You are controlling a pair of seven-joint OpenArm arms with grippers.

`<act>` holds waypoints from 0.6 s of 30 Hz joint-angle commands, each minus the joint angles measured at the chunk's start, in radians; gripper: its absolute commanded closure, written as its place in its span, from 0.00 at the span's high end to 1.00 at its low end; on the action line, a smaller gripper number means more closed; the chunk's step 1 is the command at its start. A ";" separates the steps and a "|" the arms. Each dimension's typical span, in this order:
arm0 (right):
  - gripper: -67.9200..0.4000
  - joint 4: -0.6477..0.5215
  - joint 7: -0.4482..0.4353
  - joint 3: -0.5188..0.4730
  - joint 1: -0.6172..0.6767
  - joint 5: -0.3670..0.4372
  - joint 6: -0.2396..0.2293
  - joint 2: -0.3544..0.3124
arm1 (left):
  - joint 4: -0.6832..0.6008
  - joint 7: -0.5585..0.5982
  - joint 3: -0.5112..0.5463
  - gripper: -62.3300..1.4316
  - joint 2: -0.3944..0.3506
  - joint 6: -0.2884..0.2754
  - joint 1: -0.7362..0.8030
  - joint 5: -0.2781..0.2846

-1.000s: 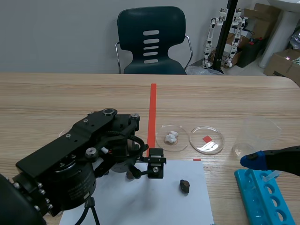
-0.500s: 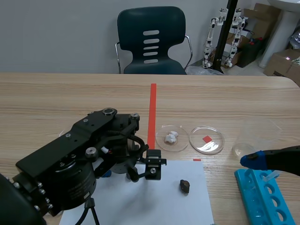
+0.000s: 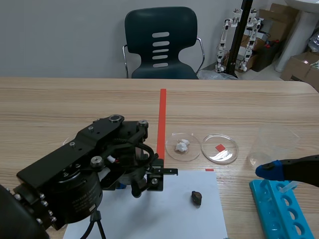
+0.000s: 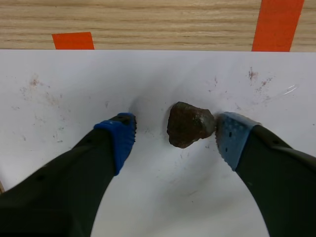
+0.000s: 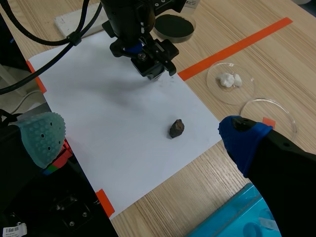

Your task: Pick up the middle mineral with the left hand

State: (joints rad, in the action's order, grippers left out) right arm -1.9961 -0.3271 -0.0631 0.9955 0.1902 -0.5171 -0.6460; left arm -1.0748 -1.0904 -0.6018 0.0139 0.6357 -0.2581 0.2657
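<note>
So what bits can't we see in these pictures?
- The middle mineral: seen only in the left wrist view. In the scene view and the right wrist view, the left gripper covers it.
- Its underside: it is resting on the white paper.
- A third mineral: none shows; the left arm blocks part of the paper in the scene view.
- The blue rack: cut off by the scene view's edge.
</note>
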 commanded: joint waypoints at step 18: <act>1.00 -0.003 -0.011 -0.001 -0.001 0.011 0.000 -0.013 | -0.016 0.001 0.005 0.24 0.008 0.005 -0.011 0.004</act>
State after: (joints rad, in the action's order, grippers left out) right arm -1.9961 -0.3271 -0.0631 0.9955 0.1902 -0.5171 -0.6460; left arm -1.0748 -1.0889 -0.6018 0.0139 0.6357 -0.2584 0.2661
